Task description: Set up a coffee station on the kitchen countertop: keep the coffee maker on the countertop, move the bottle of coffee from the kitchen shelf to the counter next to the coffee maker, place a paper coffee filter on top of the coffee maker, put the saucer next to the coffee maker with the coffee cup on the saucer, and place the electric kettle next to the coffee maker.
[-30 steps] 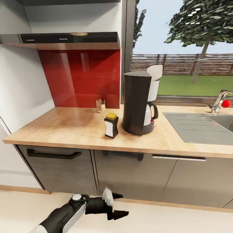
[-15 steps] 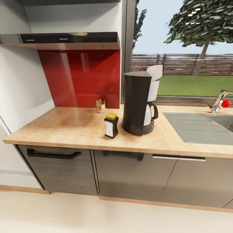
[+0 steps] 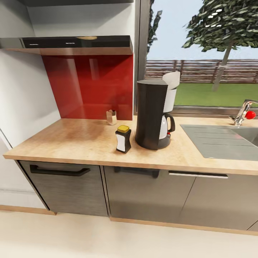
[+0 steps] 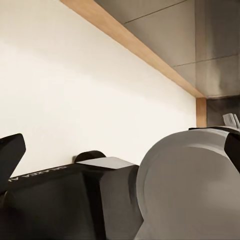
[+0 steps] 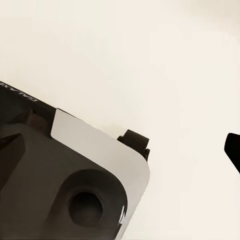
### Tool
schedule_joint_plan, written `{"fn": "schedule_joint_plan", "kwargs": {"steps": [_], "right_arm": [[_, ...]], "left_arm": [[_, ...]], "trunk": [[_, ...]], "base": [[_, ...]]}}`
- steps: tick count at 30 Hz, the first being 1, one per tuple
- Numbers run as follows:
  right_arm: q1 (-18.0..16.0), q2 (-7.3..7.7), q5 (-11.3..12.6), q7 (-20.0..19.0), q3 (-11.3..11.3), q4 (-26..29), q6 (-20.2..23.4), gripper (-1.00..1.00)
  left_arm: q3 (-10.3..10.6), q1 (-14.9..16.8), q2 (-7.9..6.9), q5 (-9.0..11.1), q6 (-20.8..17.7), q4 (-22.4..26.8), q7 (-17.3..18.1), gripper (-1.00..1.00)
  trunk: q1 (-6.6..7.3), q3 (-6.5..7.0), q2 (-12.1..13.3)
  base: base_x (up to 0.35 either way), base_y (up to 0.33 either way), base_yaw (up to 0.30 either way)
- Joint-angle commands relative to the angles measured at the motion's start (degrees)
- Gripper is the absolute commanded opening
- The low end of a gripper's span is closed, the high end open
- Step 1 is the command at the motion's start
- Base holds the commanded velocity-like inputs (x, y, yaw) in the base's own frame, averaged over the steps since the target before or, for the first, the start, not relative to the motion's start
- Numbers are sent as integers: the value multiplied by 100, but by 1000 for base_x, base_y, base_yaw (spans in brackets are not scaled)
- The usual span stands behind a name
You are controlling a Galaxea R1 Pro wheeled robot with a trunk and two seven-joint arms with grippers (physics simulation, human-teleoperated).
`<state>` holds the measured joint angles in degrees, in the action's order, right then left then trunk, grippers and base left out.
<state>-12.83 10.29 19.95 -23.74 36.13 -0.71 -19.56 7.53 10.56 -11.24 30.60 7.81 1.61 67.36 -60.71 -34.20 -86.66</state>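
Standing upright on the counter (image 3: 71, 143): coffee maker (image 3: 152, 114), black, with a white filter (image 3: 172, 79) poking up at its top (looking already placed, though how it sits cannot be told). Sitting just beside the maker, toward the red backsplash (image 3: 89, 86) side: coffee bottle (image 3: 123, 139), yellow-capped, upright, near but seemingly not touching. Resting farther back against the backsplash: a small holder (image 3: 111, 117), too small to identify.

Judging progress: maker kept, bottle apparently moved, filter apparently on; lacking among the things on the counter a saucer, cup and kettle, so roughly the first half appearing done and three items remaining to be fetched.

Lying beyond the maker: sink (image 3: 229, 141) with a faucet (image 3: 243, 111), under a window (image 3: 200, 53); running below the counter, grey cabinets (image 3: 143, 193).

Looking along the left gripper (image 4: 120, 150) at pale floor (image 4: 75, 90) and a cabinet base, a dark fingertip (image 4: 10, 155) at each side edge (opening cannot be told, nothing seen held). Looking along the right gripper (image 5: 190, 145) at floor as well, opening likewise impossible to tell.
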Motion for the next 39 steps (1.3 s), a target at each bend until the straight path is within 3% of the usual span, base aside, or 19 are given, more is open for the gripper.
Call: {"fn": "schedule_joint_plan", "kwargs": {"steps": [1,15,27,39], "right_arm": [[-6,0,61,-28,43,-8,-19,100],[-2,0,62,-34,43,-8,-13,100],[-4,0,62,-34,43,-8,-21,100],[-3,0,62,-34,43,-8,-22,100]], "left_arm": [[47,3,-1,34,57,-3,5,100],[46,3,-1,34,54,-3,-16,100],[46,2,1,34,54,-3,-326,100],[45,0,7,34,54,-3,-338,100]], "trunk": [[0,-5,-3],[0,-5,-3],[0,-5,-3],[0,-5,-3]], "base": [[0,0,0],[19,-28,-166],[152,-238,-133],[113,-278,-255]]}}
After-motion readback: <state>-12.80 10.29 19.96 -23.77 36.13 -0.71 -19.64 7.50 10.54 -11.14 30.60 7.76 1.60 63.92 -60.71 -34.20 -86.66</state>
